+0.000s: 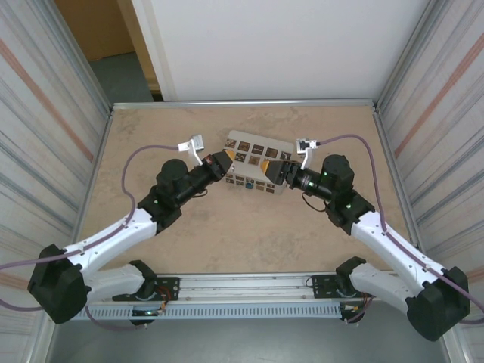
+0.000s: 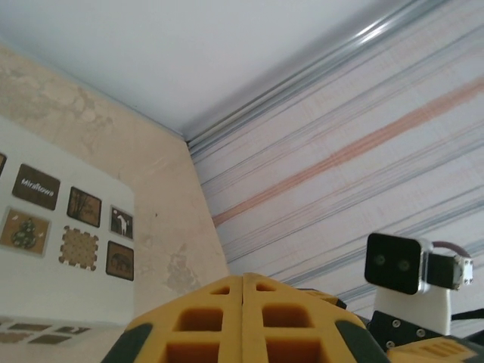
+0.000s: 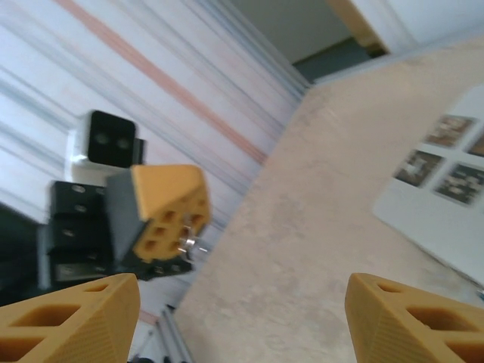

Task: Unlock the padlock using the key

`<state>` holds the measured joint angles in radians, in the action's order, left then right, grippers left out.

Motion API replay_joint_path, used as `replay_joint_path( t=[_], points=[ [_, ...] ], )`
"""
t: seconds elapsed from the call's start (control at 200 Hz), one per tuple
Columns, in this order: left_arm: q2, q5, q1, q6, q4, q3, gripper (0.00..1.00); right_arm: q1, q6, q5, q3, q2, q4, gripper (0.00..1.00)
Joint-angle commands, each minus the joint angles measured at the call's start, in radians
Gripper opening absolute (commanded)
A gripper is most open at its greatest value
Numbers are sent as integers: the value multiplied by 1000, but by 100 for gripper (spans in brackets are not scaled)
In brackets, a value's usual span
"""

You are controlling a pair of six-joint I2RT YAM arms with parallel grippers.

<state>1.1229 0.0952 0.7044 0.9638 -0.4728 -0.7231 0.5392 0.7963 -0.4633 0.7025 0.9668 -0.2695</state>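
My left gripper hovers at the left end of the white box, its yellow fingers pressed together. From the right wrist I see that left gripper with a small silvery key sticking out between its fingers. My right gripper faces it from the box's right side. It stands wide open with only bare table between its fingers. The two grippers are a short gap apart. The blue padlock is at the front of the white box.
A white box with dark patterned squares lies on the beige table right behind both grippers. Striped metal walls close in the left and right sides; a white wall stands at the back.
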Motion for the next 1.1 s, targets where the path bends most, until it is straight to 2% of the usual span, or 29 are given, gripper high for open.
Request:
replay_joint_path(
  t=[0.0,0.2,0.586,0.912,1.092],
  points=[
    [15,30,15,-85,-103,-41,0,26,55,-77,-2,16,-178,70],
    [25,17,30,-69,-128,-42,0,96,22,-52,38,105,-183,67],
    [22,8,35,-53,-149,-31,0,134,49,-57,83,201,-250,56],
    [19,2,35,-46,-154,-22,0,151,60,-55,109,251,-267,35],
    [22,4,35,-43,-159,-21,0,155,63,-52,114,260,-272,28]
  ],
)
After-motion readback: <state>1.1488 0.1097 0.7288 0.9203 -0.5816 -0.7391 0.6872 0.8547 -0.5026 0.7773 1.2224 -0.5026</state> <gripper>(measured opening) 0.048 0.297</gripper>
